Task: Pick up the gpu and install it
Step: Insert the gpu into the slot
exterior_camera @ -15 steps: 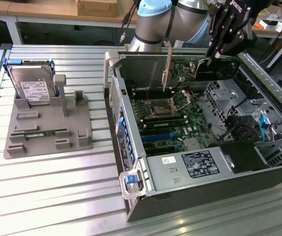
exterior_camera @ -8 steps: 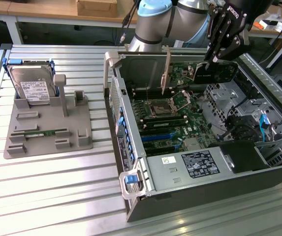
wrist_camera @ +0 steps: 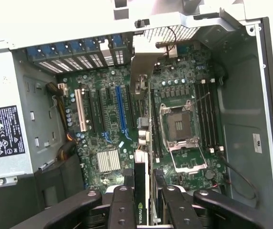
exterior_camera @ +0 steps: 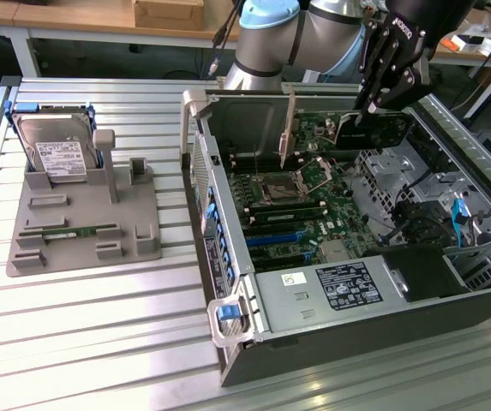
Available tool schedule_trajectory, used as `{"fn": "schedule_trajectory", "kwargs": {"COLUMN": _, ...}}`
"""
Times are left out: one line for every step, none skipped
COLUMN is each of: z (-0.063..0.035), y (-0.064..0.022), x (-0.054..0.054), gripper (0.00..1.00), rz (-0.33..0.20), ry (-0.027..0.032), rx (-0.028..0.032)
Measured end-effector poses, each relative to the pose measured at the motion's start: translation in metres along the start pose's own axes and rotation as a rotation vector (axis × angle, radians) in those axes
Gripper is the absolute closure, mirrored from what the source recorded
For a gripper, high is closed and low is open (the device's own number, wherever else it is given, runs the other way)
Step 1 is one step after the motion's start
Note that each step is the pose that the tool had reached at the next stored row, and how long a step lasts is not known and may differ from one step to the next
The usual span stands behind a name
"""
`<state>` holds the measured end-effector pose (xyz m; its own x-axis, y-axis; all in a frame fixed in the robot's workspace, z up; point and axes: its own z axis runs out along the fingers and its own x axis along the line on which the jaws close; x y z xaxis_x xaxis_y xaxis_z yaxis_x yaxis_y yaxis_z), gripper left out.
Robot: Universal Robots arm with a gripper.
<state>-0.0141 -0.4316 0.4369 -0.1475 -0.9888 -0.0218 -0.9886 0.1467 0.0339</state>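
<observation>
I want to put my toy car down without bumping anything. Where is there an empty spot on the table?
The ribbed table is bare on the near side of the grey holder, up to the computer case. A slim strip also runs between holder and case. Inside the case it's crowded: boards, cables, and the pincer gripping the gpu.

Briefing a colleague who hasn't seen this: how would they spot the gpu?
Start at the open computer case on the exterior view's right. Over its motherboard, the gripper holds the gpu. It is the dark card with a silvery end bracket, the one part held rather than mounted.
</observation>
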Motion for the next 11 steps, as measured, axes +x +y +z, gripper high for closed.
{"fn": "schedule_trajectory", "kwargs": {"z": 0.0008, "y": 0.0000, "x": 0.0000, "gripper": 0.73, "rz": 0.000, "ry": 0.0000, "rx": 0.0000}}
{"fn": "schedule_trajectory", "kwargs": {"z": 0.0020, "y": -0.0001, "x": 0.0000, "gripper": 0.73, "rz": 0.000, "ry": 0.0001, "rx": 0.0000}}
{"fn": "schedule_trajectory", "kwargs": {"z": 0.0027, "y": -0.0001, "x": 0.0001, "gripper": 0.73, "rz": 0.000, "ry": 0.0000, "rx": 0.0000}}
{"fn": "schedule_trajectory", "kwargs": {"z": 0.0036, "y": -0.0001, "x": 0.0001, "gripper": 0.73, "rz": 0.000, "ry": 0.0000, "rx": 0.0000}}
{"fn": "schedule_trajectory", "kwargs": {"z": 0.0044, "y": -0.0002, "x": 0.0001, "gripper": 0.73, "rz": 0.000, "ry": 0.0000, "rx": 0.0000}}
{"fn": "schedule_trajectory", "kwargs": {"z": 0.0051, "y": -0.0002, "x": 0.0001, "gripper": 0.73, "rz": 0.000, "ry": 0.0000, "rx": 0.0000}}
{"fn": "schedule_trajectory", "kwargs": {"z": 0.0058, "y": -0.0002, "x": 0.0001, "gripper": 0.73, "rz": 0.000, "ry": 0.0000, "rx": 0.0000}}
{"fn": "schedule_trajectory", "kwargs": {"z": 0.0064, "y": -0.0002, "x": 0.0001, "gripper": 0.73, "rz": 0.000, "ry": 0.0000, "rx": 0.0000}}
{"fn": "schedule_trajectory", "kwargs": {"z": 0.0072, "y": -0.0003, "x": 0.0002, "gripper": 0.73, "rz": 0.000, "ry": 0.0000, "rx": 0.0000}}
{"fn": "schedule_trajectory", "kwargs": {"z": 0.0078, "y": -0.0003, "x": 0.0002, "gripper": 0.73, "rz": 0.000, "ry": 0.0000, "rx": 0.0000}}
{"fn": "schedule_trajectory", "kwargs": {"z": 0.0084, "y": -0.0003, "x": 0.0002, "gripper": 0.73, "rz": 0.000, "ry": 0.0000, "rx": 0.0000}}
